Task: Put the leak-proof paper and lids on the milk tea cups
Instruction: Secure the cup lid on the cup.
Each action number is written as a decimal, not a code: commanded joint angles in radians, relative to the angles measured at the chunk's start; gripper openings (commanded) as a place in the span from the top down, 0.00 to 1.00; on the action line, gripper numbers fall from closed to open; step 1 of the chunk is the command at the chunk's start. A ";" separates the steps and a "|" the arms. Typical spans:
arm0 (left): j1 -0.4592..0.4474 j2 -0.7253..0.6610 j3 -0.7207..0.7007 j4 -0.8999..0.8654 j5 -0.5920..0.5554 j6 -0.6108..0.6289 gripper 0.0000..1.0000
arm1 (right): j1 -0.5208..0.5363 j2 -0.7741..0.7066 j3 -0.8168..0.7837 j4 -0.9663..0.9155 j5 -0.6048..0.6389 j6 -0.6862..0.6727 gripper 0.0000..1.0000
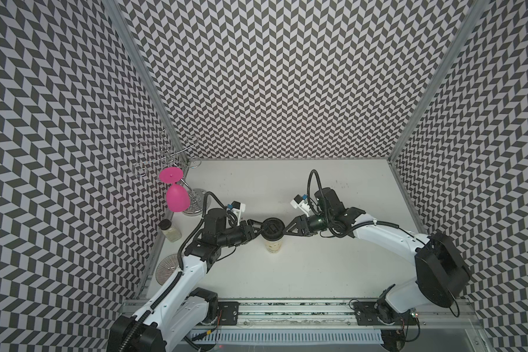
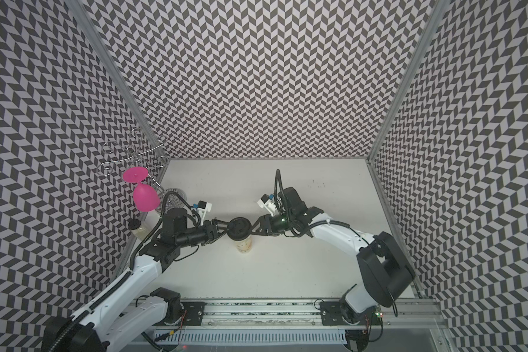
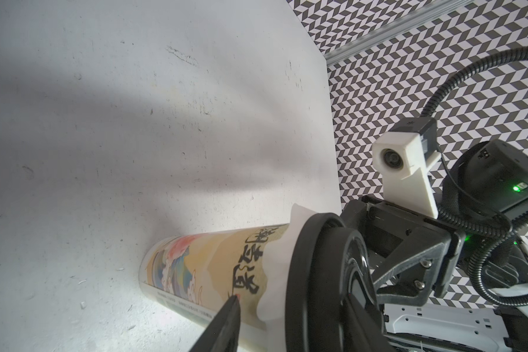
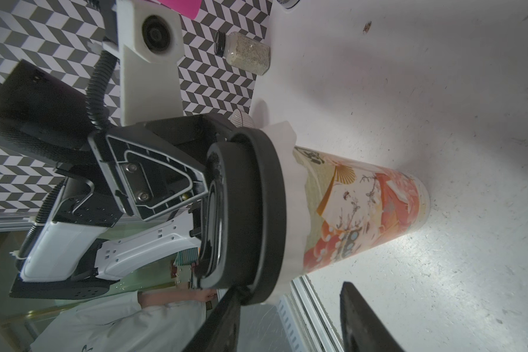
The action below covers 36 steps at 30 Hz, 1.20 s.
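Pinning the leak-proof paper (image 3: 276,268) over the milk tea cup (image 4: 363,207) under a black lid (image 4: 256,198) (ruffled edge showing), between opposing fingers (image 3: 226,320). Straddling the lid's rim with the right gripper (image 1: 288,230) spread, lower finger clear of the cup. Touching lid and cup wall with the left gripper (image 1: 258,229), grip unclear.

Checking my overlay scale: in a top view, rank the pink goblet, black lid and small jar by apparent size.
Largest: pink goblet. The black lid and small jar look about alike; the lid sits atop the cup, nearer the camera, so unranked.
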 commanded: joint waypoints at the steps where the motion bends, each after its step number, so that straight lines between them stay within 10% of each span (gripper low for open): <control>1: -0.006 0.032 -0.050 -0.163 -0.079 0.026 0.47 | 0.011 0.041 -0.006 0.030 0.045 0.006 0.51; 21: -0.006 0.035 -0.038 -0.155 -0.086 0.022 0.47 | 0.008 0.021 0.027 -0.001 0.066 -0.028 0.48; 36: 0.026 0.000 0.154 -0.218 -0.088 0.067 0.29 | -0.102 -0.143 0.048 -0.003 0.036 -0.054 0.38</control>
